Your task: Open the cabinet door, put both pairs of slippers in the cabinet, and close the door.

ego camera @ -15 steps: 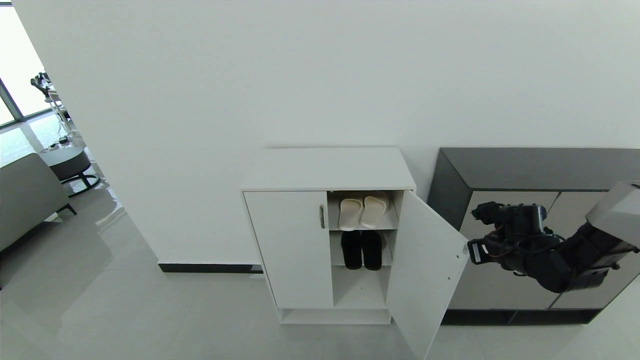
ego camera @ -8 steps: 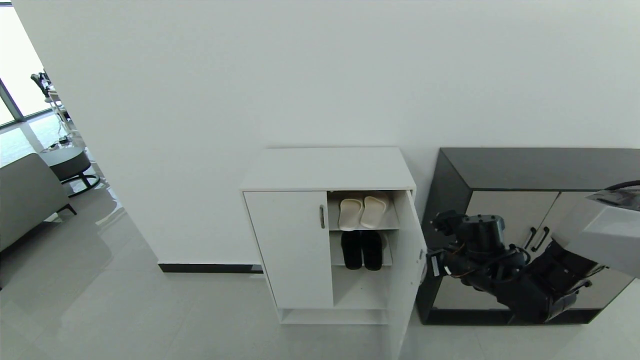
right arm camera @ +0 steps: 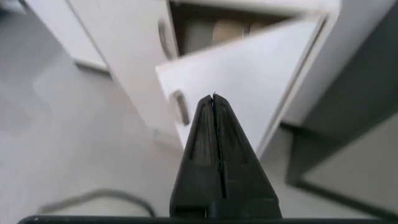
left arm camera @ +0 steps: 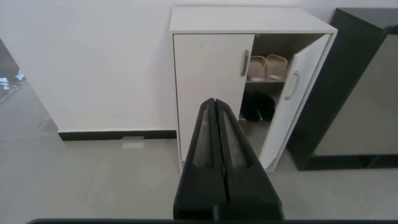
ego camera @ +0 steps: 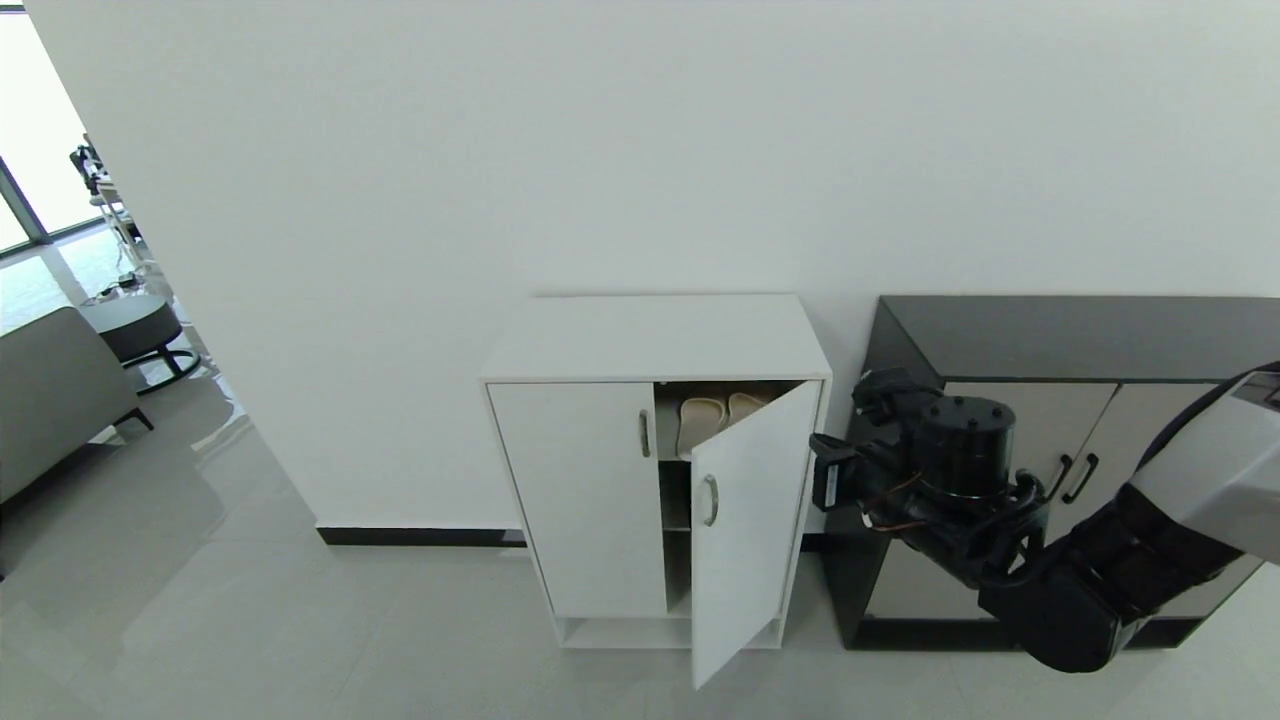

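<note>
The white cabinet (ego camera: 655, 338) stands against the wall, its left door (ego camera: 575, 495) shut and its right door (ego camera: 745, 520) standing ajar at roughly half way. Cream slippers (ego camera: 712, 410) lie on the top shelf, and black slippers (left arm camera: 258, 109) on the shelf below. My right gripper (ego camera: 826, 478) is shut and empty by the door's hinge side; in the right wrist view its tips (right arm camera: 214, 101) are close to the door's outer face, beside the door handle (right arm camera: 180, 107). My left gripper (left arm camera: 215, 103) is shut and empty, held well back from the cabinet front.
A dark sideboard (ego camera: 1060, 335) with glossy doors stands right beside the cabinet, behind my right arm. A grey sofa (ego camera: 50, 390) and a round stool (ego camera: 135, 325) are far left. Open tiled floor (ego camera: 350, 640) lies in front.
The right door has swung from wide open to about half shut. My right arm has moved left with it, from in front of the sideboard to the cabinet's right side.
</note>
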